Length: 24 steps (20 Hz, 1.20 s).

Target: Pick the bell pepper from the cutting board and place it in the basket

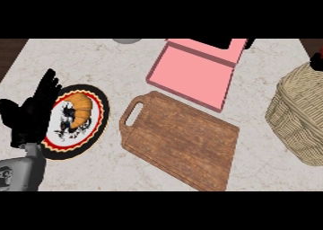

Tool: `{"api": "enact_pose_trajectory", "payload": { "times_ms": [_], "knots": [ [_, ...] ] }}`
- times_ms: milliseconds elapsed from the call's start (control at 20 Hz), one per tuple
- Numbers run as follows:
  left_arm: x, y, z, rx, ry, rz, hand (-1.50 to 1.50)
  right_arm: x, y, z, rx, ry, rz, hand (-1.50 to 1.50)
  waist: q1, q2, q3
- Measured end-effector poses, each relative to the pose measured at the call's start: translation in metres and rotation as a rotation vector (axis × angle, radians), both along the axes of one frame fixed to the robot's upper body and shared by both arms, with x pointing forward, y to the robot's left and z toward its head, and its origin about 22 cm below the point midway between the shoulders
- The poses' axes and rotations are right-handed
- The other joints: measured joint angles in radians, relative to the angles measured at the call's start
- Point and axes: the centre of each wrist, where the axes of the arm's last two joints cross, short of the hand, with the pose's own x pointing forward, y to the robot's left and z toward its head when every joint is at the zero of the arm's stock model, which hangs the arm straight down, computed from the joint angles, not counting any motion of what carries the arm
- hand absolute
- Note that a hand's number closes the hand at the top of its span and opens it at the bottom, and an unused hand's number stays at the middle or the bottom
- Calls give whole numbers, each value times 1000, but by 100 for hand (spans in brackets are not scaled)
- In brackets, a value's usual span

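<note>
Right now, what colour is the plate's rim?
Black, with a red zigzag ring inside; plate, head view.

Black left hand [28, 114], grey forearm [18, 173]

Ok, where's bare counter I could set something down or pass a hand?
Free counter: below the basket, right of the cutting board, and the top-left corner above the croissant plate. The board's own top is bare. It is crowded between the board and the pink tray, and where the left hand overlaps the plate.
</note>
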Motion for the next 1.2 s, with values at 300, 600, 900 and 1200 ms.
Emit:
{"api": "enact_pose_trajectory", "payload": {
  "times_ms": [300,600,900,1200],
  "knots": [
    [-2,-1,-7,0,-4,-3,0,-4,-9,-15,-6,-3,-1,150,1,0,0],
    [-1,-2,-3,-2,-2,-7,0,-10,-22,-26,-32,43,-17,150,3,0,0],
    [6,2,-2,-2,-2,2,0,-13,-25,-34,-40,72,-26,150,1,-1,-1],
    [7,-3,-4,5,-10,-1,0,-14,-28,-42,-8,115,-42,150,8,2,-1]
  ]
}}
